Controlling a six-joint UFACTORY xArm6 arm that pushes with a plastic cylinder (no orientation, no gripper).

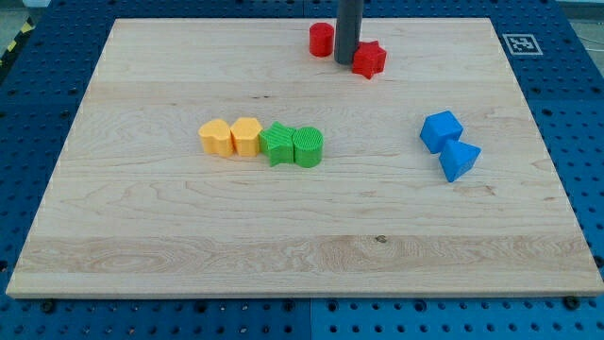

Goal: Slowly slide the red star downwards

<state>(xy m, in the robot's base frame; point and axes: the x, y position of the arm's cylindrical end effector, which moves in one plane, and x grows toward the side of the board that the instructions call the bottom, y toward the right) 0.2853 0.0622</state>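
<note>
My tip (346, 61) rests on the wooden bench (302, 246) near the view's top, wedged between two red blocks: the red cylinder (322, 40) sits just to the view's left of the rod, and the red star (369, 59) sits just to the view's right of it, touching or almost touching the rod's lower end. The arm carries no pincer, only this straight dark rod, so nothing is spread, pressed together or pinching. The red star lies close to the bench's top edge, a little right of centre, and slightly lower in the view than the red cylinder. Around the middle of the bench, four blocks stand in a tight row, each touching its neighbour: from the view's left, a yellow block (216, 137), a second yellow block (246, 136), a green star (277, 144) and a green cylinder (308, 146). Well apart, on the view's right, a blue cube (441, 130) sits with a blue triangular block (460, 159) touching it just below and to the right. A blue perforated surface (38, 85) surrounds the bench.
</note>
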